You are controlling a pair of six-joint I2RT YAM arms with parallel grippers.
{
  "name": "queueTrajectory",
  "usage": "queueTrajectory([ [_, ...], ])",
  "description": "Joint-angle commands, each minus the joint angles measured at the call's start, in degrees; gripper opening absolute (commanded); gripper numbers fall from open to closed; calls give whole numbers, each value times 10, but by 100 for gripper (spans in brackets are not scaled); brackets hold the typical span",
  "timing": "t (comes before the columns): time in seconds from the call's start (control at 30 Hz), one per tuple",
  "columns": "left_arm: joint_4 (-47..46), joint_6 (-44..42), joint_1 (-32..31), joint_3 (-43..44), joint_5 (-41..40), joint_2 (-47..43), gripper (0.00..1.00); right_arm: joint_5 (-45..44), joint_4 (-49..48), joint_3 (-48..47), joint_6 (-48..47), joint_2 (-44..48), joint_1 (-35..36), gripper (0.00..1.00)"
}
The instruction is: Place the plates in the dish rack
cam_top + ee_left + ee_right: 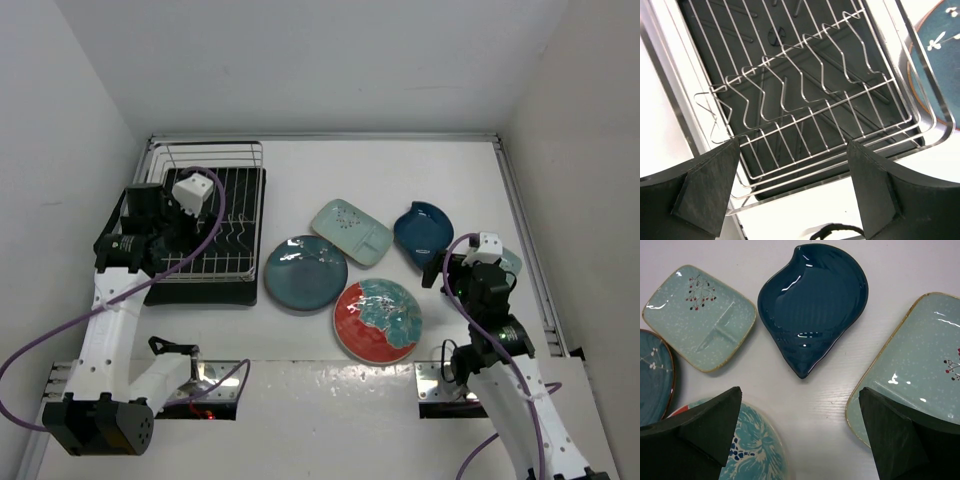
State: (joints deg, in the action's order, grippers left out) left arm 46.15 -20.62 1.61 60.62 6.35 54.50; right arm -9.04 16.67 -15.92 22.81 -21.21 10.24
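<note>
1. Right gripper [800, 390]: the fingers stand wide apart with nothing between them. The gripper hangs above the table [450, 180], at 3 o'clock of the plate group.
2. Left gripper [792, 146]: the fingers are spread and grip nothing. It hovers over the near edge of the dish rack [215, 225].
3. Round red plate [378, 320] with light-blue pattern: lies flat on the table, nearest the arm bases.
4. Round dark teal plate [305, 272]: lies flat at 10 o'clock of the red plate, just beside it.
5. Pale mint rectangular plate [351, 231]: lies flat at 11 o'clock of the red plate, close to the far rim of the teal plate.
6. Dark-blue leaf plate [423, 233]: lies flat at 1 o'clock of the red plate, its pointed tip toward the near side in the right wrist view.
7. Second mint plate [920, 370]: lies at 2 o'clock of the red plate, largely hidden under the right arm in the top view.
8. The dish rack, silver wire with upright prongs, sits on a black drip tray [205, 290] at 10 o'clock of the teal plate, its raised rail on the far side.
</note>
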Motion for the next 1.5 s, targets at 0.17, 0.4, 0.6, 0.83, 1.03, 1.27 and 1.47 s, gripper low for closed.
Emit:
queueTrajectory([
  [0.17, 8, -20, 5, 10, 70, -9, 94, -12, 3, -17, 10, -1, -3, 100],
  [0.4, 33, -114, -8, -78, 69, -58, 81, -5, 24, -19, 29, -1, -2, 100],
  [0.6, 12, -165, -27, -145, 28, -112, 81, -4, 12, -6, 33, 12, -1, 100],
  [0.83, 12, -165, -55, -148, 51, -104, 68, -2, 10, -22, 36, -19, 0, 100],
  [1.03, 38, -130, -178, -20, 71, 23, 57, 0, 14, -38, 33, -40, -1, 100],
  [1.27, 62, -68, -367, 175, 52, 277, 73, 14, 16, -61, 38, -74, -1, 100],
  [1.47, 9, -3, -323, 294, 82, 503, 77, 63, 41, -84, 26, -93, -1, 100],
])
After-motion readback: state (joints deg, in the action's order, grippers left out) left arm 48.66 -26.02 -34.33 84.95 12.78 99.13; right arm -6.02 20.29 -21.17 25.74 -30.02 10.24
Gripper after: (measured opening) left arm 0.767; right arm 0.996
